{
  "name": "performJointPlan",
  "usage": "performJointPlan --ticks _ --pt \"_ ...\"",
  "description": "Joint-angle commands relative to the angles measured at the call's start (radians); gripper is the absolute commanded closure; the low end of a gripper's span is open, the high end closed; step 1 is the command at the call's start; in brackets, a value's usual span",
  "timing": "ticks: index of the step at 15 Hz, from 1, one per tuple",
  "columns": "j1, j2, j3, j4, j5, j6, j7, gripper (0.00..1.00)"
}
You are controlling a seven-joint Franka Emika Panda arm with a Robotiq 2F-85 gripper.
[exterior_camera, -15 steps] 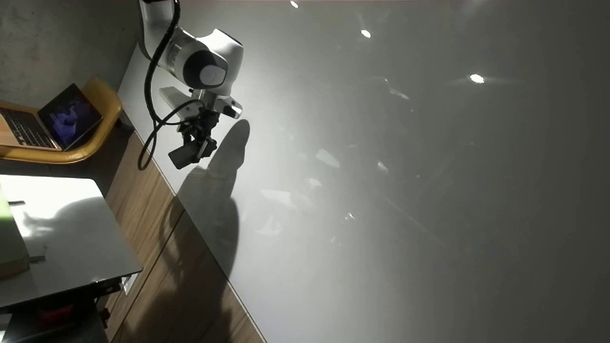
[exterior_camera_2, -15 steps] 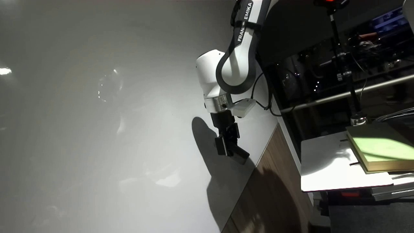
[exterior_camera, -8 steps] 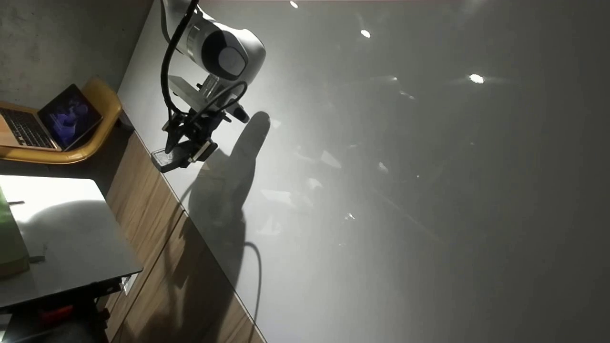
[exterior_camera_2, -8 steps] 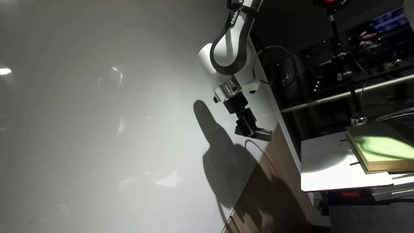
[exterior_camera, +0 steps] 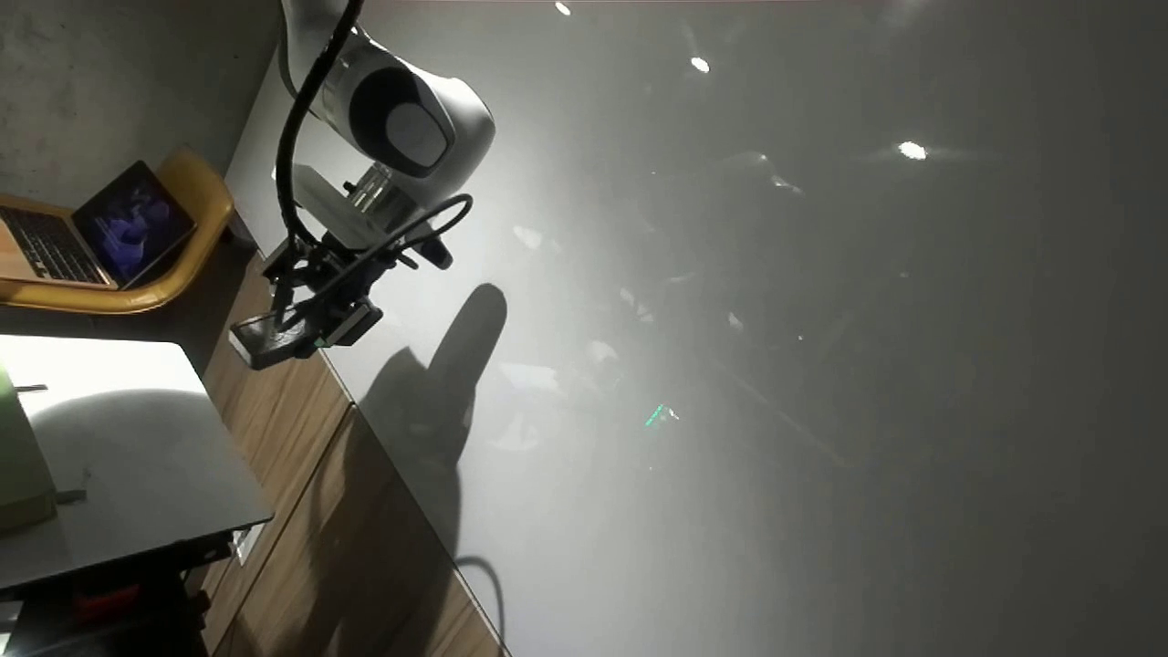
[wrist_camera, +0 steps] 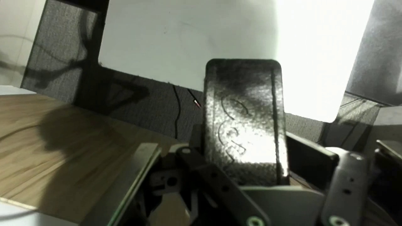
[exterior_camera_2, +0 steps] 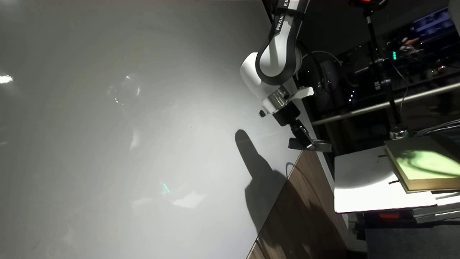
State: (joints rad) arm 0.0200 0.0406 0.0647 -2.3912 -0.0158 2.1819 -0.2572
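Okay, straight to the claw (wrist_camera: 246,153): it's clenched on a dark block (wrist_camera: 245,88), the jaws working near one end while the rest juts well out past them. That block is up in the air by the edge of the big glossy surface (exterior_camera: 776,511), and I can spot nothing propping it from below. Now, handling it well: held off-centre like that, it could twist, so gentle turns and a steady squeeze look wise. And mind the black cable (exterior_camera: 297,109), running down beside the arm (exterior_camera: 465,128) and looping close to the block; a snag there would be trouble. Keep an eye, too, on the pale tabletop (exterior_camera_2: 359,203), which lies beyond the block in the wrist view. Containers? None that I can make out, folks, so it's supports instead! On that tabletop sits a thick green book (exterior_camera_2: 427,167), closed, its page edges showing. Across the way in an exterior view, a yellow chair (exterior_camera: 205,214) bears an open laptop (exterior_camera: 132,224), screen aglow in bluish purple. And along the glossy surface's edge runs wood panelling (exterior_camera: 301,401), partly in shadow.
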Motion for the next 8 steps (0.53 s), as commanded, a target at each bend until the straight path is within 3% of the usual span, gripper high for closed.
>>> performJointPlan --ticks 1,8 --pt "0.011 0.018 -0.001 -0.037 0.014 -0.001 -0.016 0.66" --pt "0.014 0.120 0.003 -0.047 0.008 0.008 -0.023 0.66"
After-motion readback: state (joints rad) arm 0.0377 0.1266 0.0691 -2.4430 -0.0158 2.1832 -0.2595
